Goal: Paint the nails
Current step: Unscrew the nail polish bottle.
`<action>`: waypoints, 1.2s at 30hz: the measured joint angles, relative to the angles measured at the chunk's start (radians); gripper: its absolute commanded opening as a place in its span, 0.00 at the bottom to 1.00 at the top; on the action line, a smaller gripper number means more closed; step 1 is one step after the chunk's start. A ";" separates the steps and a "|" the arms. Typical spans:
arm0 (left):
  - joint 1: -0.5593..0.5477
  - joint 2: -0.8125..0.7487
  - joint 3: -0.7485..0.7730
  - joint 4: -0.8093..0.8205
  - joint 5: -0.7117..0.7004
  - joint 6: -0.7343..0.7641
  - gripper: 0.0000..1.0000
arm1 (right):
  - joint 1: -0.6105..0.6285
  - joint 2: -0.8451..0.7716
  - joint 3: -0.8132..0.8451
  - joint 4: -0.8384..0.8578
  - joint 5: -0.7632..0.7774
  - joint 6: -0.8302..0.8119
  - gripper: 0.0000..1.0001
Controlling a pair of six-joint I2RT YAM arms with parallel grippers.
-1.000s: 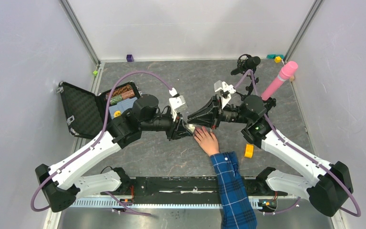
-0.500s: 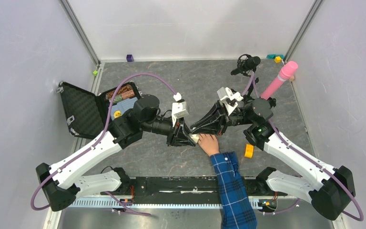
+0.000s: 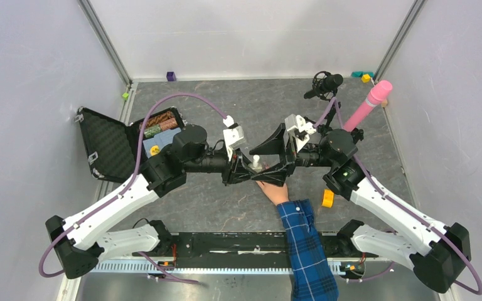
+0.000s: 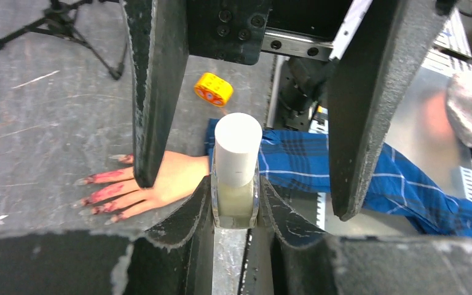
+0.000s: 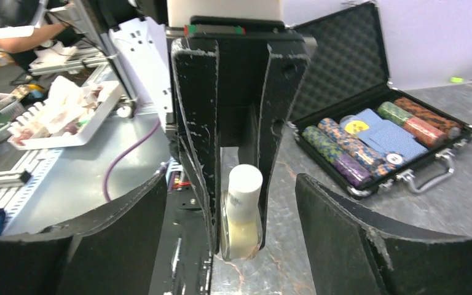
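Note:
A small glass bottle with a white cap stands upright between the fingers of my left gripper, which is shut on it. My right gripper is open, one finger on each side of the capped bottle, not touching it. From above, both grippers meet at the bottle just beyond a pale hand with a blue plaid sleeve. The hand lies flat on the table. Its nails and fingertips are smeared dark pink.
An open black case with poker chips sits at the left. A yellow roll lies right of the hand. A microphone on a tripod, a pink cylinder and small blocks stand at the back.
My right gripper was shut at the top of the bottle; it has stayed there and opened. The white cap now sits on the bottle. The left gripper keeps its grip.

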 measured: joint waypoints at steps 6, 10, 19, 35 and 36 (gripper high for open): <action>-0.001 -0.021 -0.004 0.009 -0.123 0.000 0.02 | -0.003 -0.021 0.008 -0.056 0.106 -0.015 0.92; -0.001 -0.026 -0.005 0.011 -0.198 0.000 0.02 | -0.013 -0.039 0.010 -0.076 0.204 -0.011 0.94; -0.001 -0.024 -0.005 -0.005 -0.365 -0.001 0.02 | -0.021 -0.048 0.010 -0.093 0.393 0.051 0.73; -0.001 0.015 -0.004 -0.043 -0.434 -0.002 0.02 | -0.005 0.008 0.010 -0.082 0.519 0.173 0.51; -0.001 0.016 -0.004 -0.043 -0.434 -0.002 0.02 | -0.001 0.011 0.010 -0.082 0.526 0.175 0.51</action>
